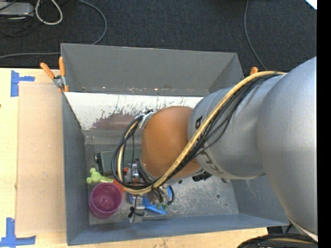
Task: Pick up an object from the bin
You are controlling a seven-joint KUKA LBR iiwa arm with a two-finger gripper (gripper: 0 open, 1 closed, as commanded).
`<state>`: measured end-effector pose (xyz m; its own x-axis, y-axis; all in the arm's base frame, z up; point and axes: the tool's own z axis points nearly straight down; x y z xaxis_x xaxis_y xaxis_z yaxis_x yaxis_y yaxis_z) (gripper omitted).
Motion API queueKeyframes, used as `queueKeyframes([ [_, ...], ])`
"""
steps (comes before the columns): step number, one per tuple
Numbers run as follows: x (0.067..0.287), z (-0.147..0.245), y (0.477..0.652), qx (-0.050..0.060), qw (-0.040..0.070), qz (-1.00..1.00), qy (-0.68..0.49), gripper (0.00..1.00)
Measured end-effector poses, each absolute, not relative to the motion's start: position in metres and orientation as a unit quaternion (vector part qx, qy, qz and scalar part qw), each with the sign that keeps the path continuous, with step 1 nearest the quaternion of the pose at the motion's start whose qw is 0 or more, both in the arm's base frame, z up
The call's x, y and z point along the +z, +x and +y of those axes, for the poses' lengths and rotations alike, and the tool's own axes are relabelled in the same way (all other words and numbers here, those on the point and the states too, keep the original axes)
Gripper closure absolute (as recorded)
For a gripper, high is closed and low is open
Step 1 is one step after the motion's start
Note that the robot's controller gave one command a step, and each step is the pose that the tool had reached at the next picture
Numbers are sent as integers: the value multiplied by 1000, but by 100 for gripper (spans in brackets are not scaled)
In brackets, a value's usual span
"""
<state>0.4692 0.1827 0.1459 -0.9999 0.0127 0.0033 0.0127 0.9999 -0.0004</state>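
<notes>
My gripper (137,206) hangs low over the bin's front left part, under the arm's orange cover. Just left of it stands a purple cup (105,199), mouth up, near the front wall. A blue object (154,207) lies right beside the gripper on its right, partly hidden by it. A small green toy (95,177) lies behind the cup against the left wall. Nothing shows as held.
A dark, flat object (106,162) lies further back on the left, behind the green toy. A bit of orange (118,186) peeks out between the cup and the cables. The arm and its cover hide the bin's middle. Bare floor shows at the front right.
</notes>
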Motion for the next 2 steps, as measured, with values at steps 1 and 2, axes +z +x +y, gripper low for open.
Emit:
queueKeyframes([
  [1,146,183,469,0,2,-1000,-6,0],
  [2,106,142,481,2,5,-999,-44,0],
])
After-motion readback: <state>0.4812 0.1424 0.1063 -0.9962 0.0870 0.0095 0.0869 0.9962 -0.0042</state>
